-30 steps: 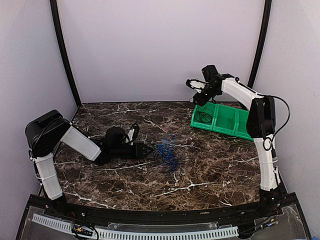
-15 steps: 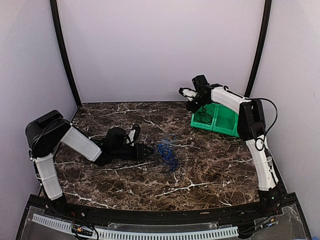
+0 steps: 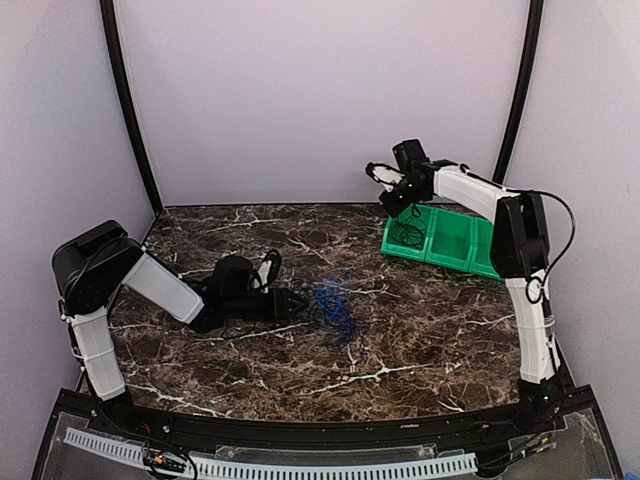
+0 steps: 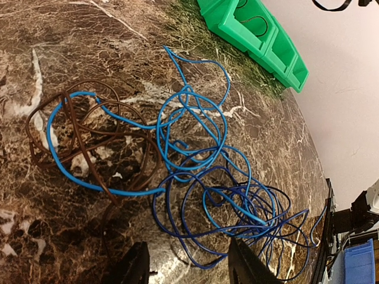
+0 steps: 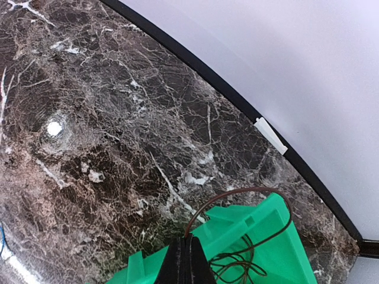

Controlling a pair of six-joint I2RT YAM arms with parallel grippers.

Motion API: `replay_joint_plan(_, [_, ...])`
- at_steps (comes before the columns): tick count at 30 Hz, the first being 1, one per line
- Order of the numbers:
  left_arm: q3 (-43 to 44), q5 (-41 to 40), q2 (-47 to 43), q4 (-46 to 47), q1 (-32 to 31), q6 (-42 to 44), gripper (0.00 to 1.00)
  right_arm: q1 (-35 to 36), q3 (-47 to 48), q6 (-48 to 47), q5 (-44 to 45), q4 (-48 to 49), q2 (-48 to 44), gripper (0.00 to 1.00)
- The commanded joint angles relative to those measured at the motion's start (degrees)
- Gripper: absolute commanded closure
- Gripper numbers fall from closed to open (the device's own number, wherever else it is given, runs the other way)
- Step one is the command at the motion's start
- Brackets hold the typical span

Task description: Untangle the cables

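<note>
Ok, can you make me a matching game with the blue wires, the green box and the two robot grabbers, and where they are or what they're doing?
Things:
1. blue wires
2. green box
3. left gripper
4. right gripper

Places or states:
A. shut, pinching a thin dark wire
B. tangled in a pile in the middle of the table
C. open, low beside the pile
D. at the far right of the table

Pairs: 1-B, 2-D, 3-C, 4-A
</note>
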Motion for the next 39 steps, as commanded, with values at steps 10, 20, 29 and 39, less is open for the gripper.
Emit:
replay_joint_plan(10, [0.84,0.73,0.61,-0.29,-0.46,0.04,0.52,-3.00,-15.83,-0.69,1.58,3.38,-11.90,1.00])
replay_joint_plan(20, [0.89,0.83,0.53,-0.59,-0.56,-0.27,0.52,-3.96,-16.70,-0.58,0.15,-0.68,-7.24,1.00])
replay_joint_plan(29, [1.23,0.69,-0.14,-0.79,-0.67,0.10,0.52,-3.96,-15.41,-1.91,-0.30,-4.09,-8.94,0.92])
replay_joint_plan(39, [2.00,-1.88,-5.14,-6.08,-0.63,5.51,0.51,-3.96,-18.26,-1.60,2.19,-7.23,-17.45,0.63])
